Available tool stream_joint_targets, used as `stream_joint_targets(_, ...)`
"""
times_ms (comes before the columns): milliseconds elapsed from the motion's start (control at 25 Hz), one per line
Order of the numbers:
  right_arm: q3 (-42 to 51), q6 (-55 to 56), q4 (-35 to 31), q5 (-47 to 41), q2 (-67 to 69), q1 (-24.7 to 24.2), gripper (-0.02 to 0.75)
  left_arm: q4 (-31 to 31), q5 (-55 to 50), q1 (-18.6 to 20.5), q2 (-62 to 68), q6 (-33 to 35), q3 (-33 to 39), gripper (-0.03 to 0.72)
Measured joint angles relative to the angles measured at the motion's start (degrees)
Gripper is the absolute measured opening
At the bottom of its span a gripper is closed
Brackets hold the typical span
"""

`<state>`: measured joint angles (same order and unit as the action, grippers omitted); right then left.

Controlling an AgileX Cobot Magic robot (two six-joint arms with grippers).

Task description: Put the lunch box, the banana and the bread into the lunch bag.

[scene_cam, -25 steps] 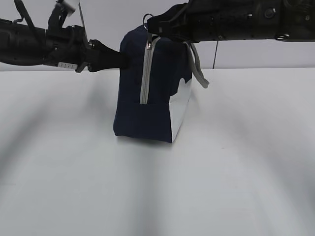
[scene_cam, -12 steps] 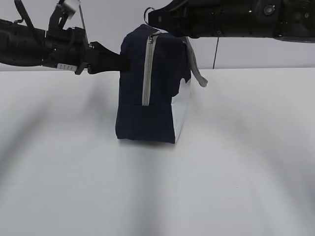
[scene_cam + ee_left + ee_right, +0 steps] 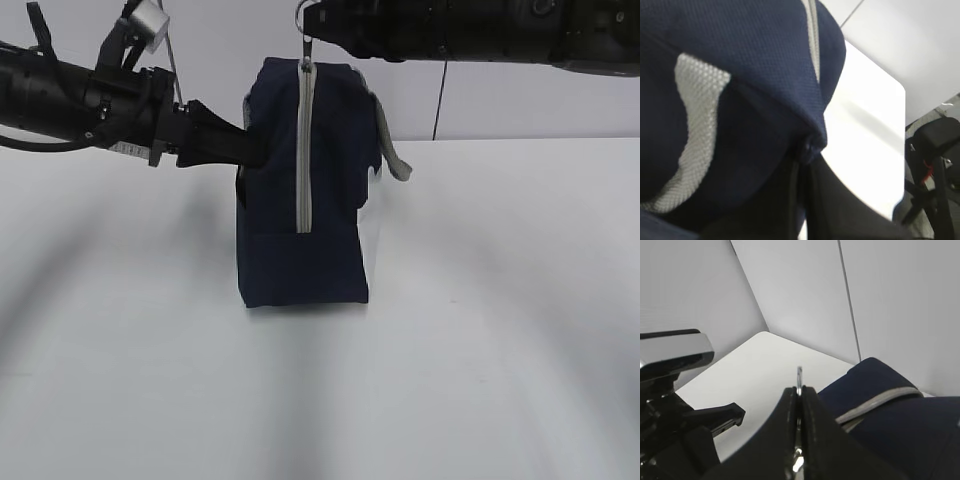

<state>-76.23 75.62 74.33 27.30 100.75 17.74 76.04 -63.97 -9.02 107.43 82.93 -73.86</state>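
Observation:
The navy lunch bag stands upright mid-table, its grey zipper running closed down the near end. My left gripper is shut on a fold of the bag's fabric at its upper left side; in the left wrist view the fingers pinch navy cloth. My right gripper is above the bag, shut on the zipper's ring pull. The lunch box, banana and bread are out of view.
A grey webbing handle hangs off the bag's right side. The white table spreads around the bag, with a pale wall behind. In the right wrist view the left arm lies close at lower left.
The right gripper has risen with the ring pull. The bag has straightened and turned, so its white side panel has narrowed to a strip. The left gripper keeps its pinch.

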Motion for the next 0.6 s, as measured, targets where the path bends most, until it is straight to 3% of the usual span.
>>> stream_joint_targets(360, -1.31, 0.72, 0.22, 2.1, 1.85, 0.0, -0.016, -5.64, -1.36, 0.0, -1.3, -3.49, 0.0, 0.005)
stream_joint_targets(600, -6.47, 5.53, 5.72, 3.92, 5.65, 0.0, -0.016, -10.82, -1.48, 0.0, -3.08, -6.42, -0.05, 0.005)
